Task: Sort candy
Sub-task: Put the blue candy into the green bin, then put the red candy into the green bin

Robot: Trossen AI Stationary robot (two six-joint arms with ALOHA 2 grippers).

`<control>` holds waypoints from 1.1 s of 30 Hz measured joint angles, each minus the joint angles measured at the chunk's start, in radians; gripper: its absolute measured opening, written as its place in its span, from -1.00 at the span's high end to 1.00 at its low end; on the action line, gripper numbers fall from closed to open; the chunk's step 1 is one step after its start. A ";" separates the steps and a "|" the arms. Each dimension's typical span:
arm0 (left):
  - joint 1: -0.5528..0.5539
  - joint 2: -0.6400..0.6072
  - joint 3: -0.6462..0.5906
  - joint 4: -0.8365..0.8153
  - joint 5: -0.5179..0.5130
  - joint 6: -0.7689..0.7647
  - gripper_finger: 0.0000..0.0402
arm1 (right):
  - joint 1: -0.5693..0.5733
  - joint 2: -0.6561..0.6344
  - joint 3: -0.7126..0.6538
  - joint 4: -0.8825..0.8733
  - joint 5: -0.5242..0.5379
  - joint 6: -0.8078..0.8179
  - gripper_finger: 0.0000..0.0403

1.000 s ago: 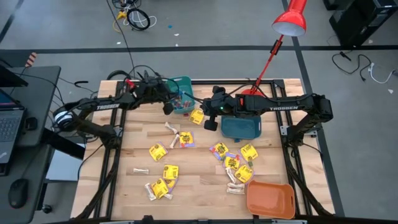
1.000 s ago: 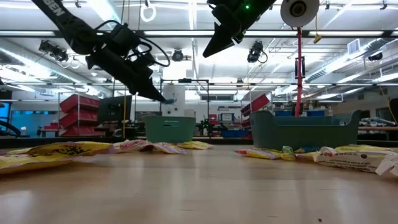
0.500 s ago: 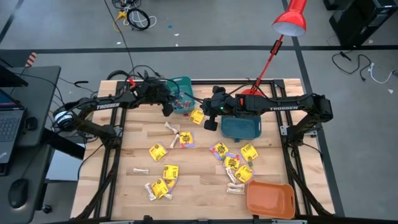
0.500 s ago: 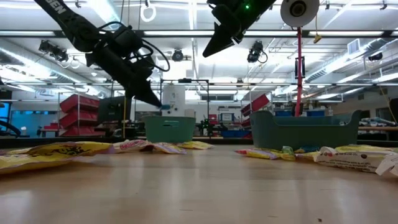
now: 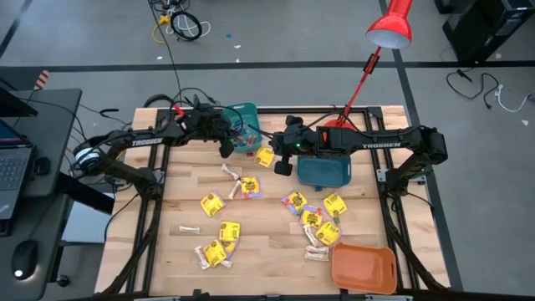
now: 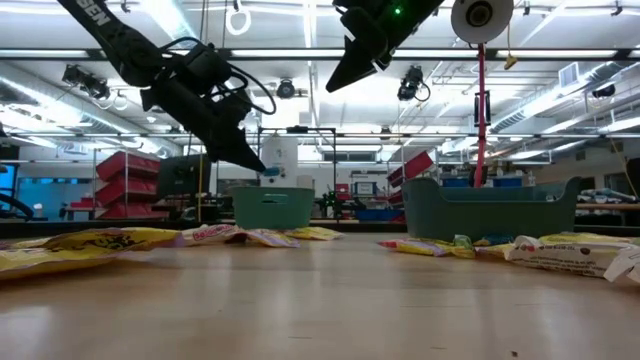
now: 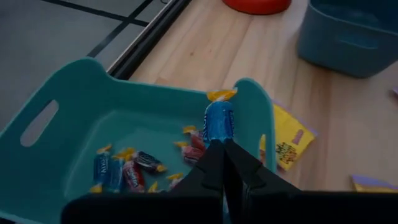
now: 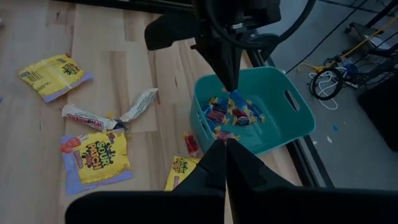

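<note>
My left gripper (image 5: 226,148) is shut on a blue wrapped candy (image 7: 219,121) above the small teal bin (image 5: 246,125) at the table's far left. Several blue, red and orange candies (image 7: 124,169) lie on that bin's floor. My right gripper (image 5: 282,166) is shut with nothing in it and hangs high over the table between the teal bin and the dark teal bin (image 5: 323,172). Yellow packets (image 5: 226,232) and pale stick-shaped pieces (image 5: 231,171) lie flat on the wooden table. My left gripper pinches the blue candy's lower end (image 7: 217,138) between its two fingertips. The fingers (image 6: 245,150) slant down from the table's left. The candy sticks out beyond them, its yellow twisted end (image 7: 221,94) foremost, lifted clear above the teal bin.
An orange bin (image 5: 363,267) stands at the near right corner. A red lamp (image 5: 390,27) on a stalk rises from the far edge behind the dark teal bin. More yellow packets (image 5: 316,217) cluster right of centre. One yellow packet (image 5: 265,156) lies beside the teal bin.
My left gripper has tipped a little steeper and rolled slightly over the teal bin, staying in place with the blue candy still between its fingers.
</note>
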 joint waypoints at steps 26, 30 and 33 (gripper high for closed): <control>0.000 0.035 0.000 0.118 0.061 -0.047 0.54 | -0.001 0.041 0.000 0.039 -0.094 -0.009 1.00; -0.005 -0.008 0.000 0.141 0.091 -0.050 0.53 | -0.004 0.086 0.000 0.068 -0.113 -0.051 1.00; -0.012 -0.056 0.001 0.138 0.091 -0.049 0.53 | -0.008 0.117 0.000 0.099 -0.114 -0.081 1.00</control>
